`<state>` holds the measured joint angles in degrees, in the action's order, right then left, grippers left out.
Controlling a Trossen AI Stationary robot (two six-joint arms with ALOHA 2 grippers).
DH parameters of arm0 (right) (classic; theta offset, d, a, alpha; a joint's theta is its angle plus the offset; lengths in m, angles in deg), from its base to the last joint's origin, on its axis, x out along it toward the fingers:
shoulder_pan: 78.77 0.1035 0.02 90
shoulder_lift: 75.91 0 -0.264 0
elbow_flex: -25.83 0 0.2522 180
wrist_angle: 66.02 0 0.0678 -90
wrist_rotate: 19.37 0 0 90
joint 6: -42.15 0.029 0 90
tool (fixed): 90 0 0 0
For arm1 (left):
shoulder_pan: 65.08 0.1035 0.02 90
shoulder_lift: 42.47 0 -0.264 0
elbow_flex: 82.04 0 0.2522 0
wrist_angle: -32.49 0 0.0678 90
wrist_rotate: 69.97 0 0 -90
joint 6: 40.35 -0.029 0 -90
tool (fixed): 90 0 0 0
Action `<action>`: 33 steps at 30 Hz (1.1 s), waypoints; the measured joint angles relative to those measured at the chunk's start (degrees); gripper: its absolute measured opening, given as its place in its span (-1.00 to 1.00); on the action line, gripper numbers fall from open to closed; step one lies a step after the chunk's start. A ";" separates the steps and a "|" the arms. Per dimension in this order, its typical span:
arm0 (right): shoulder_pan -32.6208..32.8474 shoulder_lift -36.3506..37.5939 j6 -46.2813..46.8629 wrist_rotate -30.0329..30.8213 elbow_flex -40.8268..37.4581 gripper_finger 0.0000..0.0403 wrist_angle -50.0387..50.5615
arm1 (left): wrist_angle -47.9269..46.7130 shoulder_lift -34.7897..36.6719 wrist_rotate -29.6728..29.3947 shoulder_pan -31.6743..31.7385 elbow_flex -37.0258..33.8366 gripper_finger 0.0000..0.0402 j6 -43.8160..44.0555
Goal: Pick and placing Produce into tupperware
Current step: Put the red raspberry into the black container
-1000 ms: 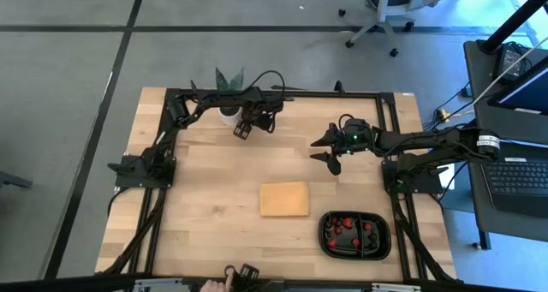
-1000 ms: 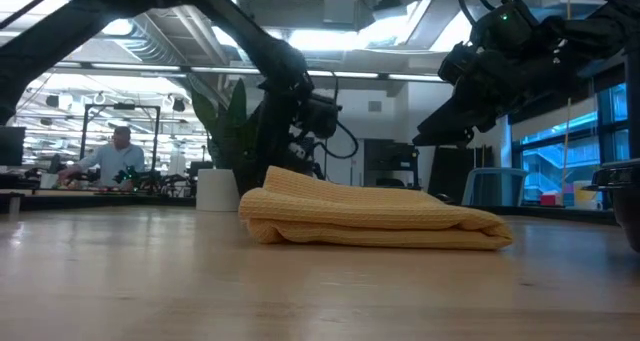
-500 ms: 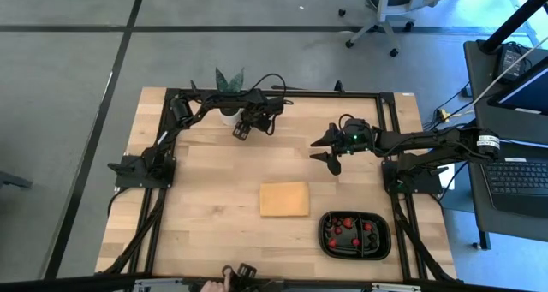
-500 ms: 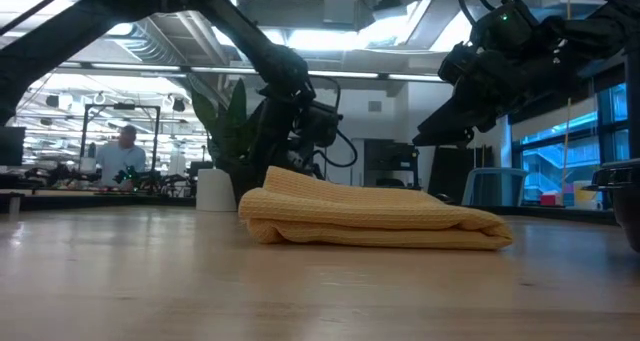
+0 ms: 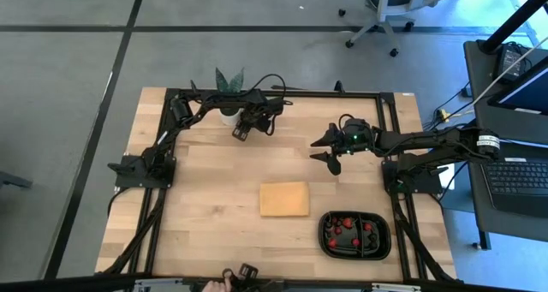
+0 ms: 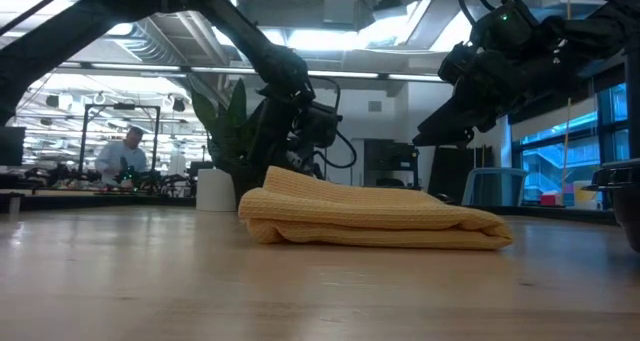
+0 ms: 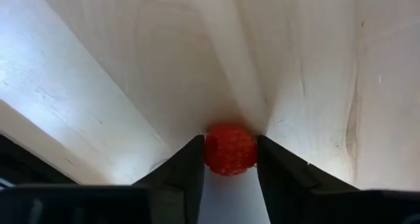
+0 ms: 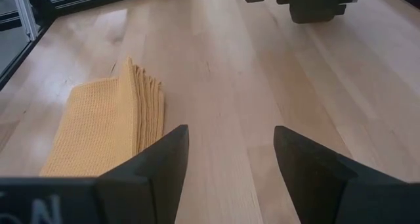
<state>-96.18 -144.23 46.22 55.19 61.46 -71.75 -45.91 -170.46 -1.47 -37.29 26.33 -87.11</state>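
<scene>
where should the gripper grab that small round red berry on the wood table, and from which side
Grip the small round red berry across its widest middle, coming straight down from above. It sits alone on the flat wooden table, rounded with no stem showing, so opposite sides give the best hold. The left gripper already has a finger on either side of it, touching.

Bright red berry [image 7: 230, 149], tan pad [image 5: 284, 199]

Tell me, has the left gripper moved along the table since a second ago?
No. In the high view the left gripper sits in the same spot beside the potted plant, now closed on a red berry.
</scene>
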 joint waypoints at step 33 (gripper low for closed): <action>0.02 0.00 14.22 1.42 0.00 0.12 -5.39 | -20.10 0.42 21.53 -10.48 38.21 -0.45 16.19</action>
<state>-96.15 -144.23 60.44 56.61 61.46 -77.14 -66.00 -170.04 20.06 -47.77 64.54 -70.92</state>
